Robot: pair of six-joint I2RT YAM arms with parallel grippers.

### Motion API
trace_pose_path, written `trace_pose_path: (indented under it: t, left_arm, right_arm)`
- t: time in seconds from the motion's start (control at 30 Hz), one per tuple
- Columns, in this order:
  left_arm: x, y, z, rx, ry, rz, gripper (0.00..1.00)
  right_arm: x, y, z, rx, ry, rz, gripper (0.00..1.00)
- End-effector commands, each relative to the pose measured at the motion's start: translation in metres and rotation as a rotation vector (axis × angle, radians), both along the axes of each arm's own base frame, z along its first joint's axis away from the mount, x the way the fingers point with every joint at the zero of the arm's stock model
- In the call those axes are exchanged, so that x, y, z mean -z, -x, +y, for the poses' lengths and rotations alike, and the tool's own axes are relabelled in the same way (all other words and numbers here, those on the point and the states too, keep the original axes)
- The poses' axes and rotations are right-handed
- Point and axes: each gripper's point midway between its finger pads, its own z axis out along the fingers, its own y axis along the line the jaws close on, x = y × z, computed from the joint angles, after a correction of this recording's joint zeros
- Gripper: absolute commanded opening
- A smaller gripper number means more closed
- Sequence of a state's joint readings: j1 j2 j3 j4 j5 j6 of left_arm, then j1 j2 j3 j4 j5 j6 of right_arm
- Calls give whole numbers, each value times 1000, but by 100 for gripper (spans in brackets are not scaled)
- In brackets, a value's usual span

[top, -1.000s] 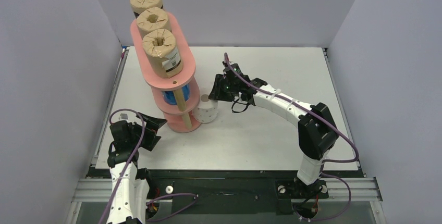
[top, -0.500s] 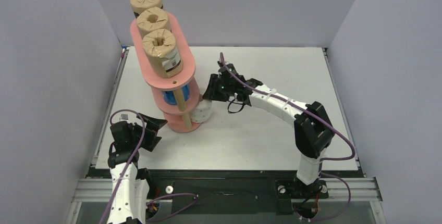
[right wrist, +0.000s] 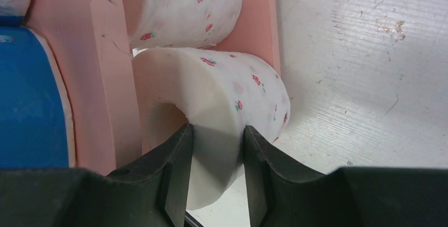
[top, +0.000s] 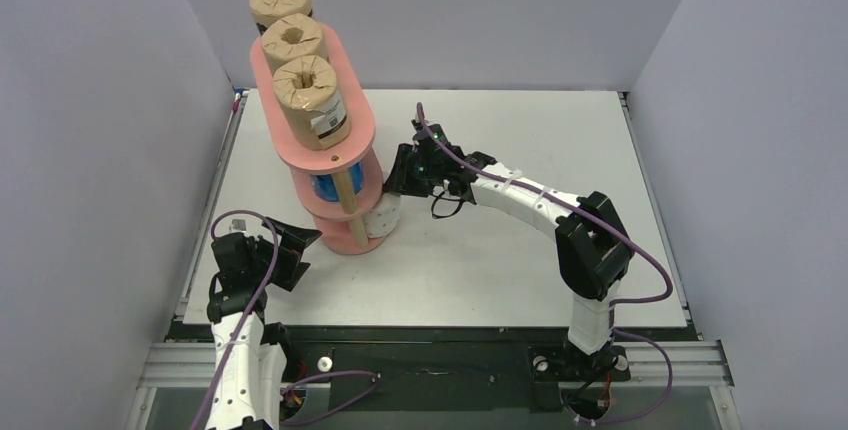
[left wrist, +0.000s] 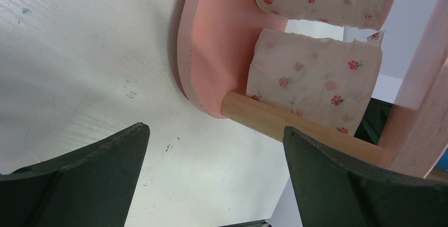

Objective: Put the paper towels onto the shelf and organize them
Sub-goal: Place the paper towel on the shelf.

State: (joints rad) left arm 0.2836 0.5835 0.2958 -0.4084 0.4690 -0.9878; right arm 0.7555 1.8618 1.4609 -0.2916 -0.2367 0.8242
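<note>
- Table (top: 480,260): white flat top, with faint scuffs (right wrist: 388,26) (plainest in the right wrist view).
- Enclosure: plain pale grey left wall (top: 90,150), back wall (top: 480,10) and right wall (top: 760,150), standing around the table.
- Rail (top: 450,362): metal, along the table's near edge.
- Knob (top: 323,362): small, white, round, on the rail.

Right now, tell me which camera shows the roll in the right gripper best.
Right wrist: the dotted roll sits close and central, pinched at its end by the right gripper. From the top it is only a white sliver at the foot of the shelf. Left wrist shows two dotted rolls, which one unclear.
</note>
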Motion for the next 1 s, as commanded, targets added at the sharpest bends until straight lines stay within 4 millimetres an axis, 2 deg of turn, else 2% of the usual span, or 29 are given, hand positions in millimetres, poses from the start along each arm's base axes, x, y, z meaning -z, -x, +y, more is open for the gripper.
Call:
trace_pose_path:
  t: [0.0,0.2,0.43,0.63,0.67,0.77,0.83,0.9,0.93,0.97]
  left_arm:
    - [-9,-5,1,2,-1,-44,99]
    - [-8,-5,1,2,0,-43,98]
    - [-8,-5,1,3,-1,-42,98]
    - [-10,-5,1,4,-2,-44,99]
    - [-11,-5,1,4,-3,-45,99]
    - [-12,-5,1,7,-11,-46,98]
    - [-15,-6,2,6,-13,-51,99]
    - [-17,-7,2,8,-15,-53,99]
    - [-18,-8,2,8,-16,-56,99]
    - [-18,-8,3,8,-18,-52,99]
  right_arm:
    - [-42,-6,15,-4,-102,-75,30]
    - [-45,-3,12,0,-105,-77,38]
    - [-48,2,11,-2,-110,-78,52]
    - [-55,7,5,0,-118,-84,54]
    - [-61,8,2,0,-125,-95,55]
    - [-64,14,-9,3,-122,-103,55]
    - [-69,16,-21,14,-124,-113,56]
    - [-82,19,-35,30,-140,-136,56]
    - [-79,19,-42,38,-132,-134,56]
    - [-89,21,-47,40,-144,-152,56]
